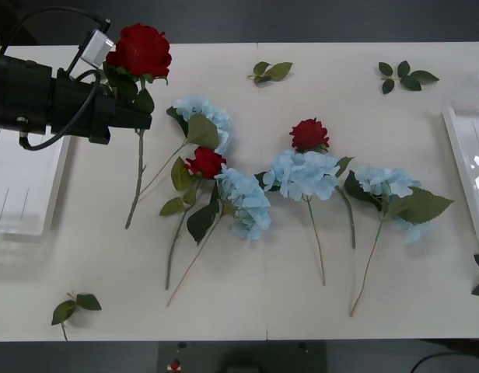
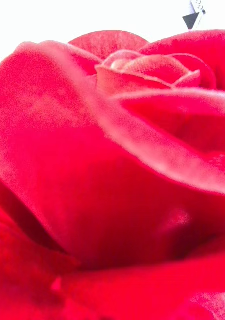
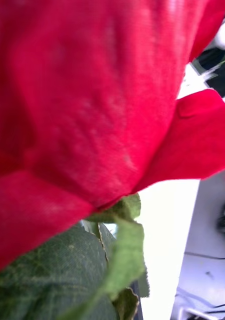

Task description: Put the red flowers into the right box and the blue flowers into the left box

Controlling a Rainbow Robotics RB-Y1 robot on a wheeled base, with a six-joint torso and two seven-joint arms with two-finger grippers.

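Red flowers [image 1: 143, 50] showing deep red, stems green; blue flowers [image 1: 303, 174] showing pale sky-blue; boxes [image 1: 22, 186] showing translucent white

Left arm [image 1: 37, 97]: a bulky matte-black cylindrical body is shown, tapering toward the wrist. Thin black cables are looped above and below it, and a small grey-white block is mounted near its tip.

left arm: reaching in from left | end effector [image 1: 138, 120]: clamped shut
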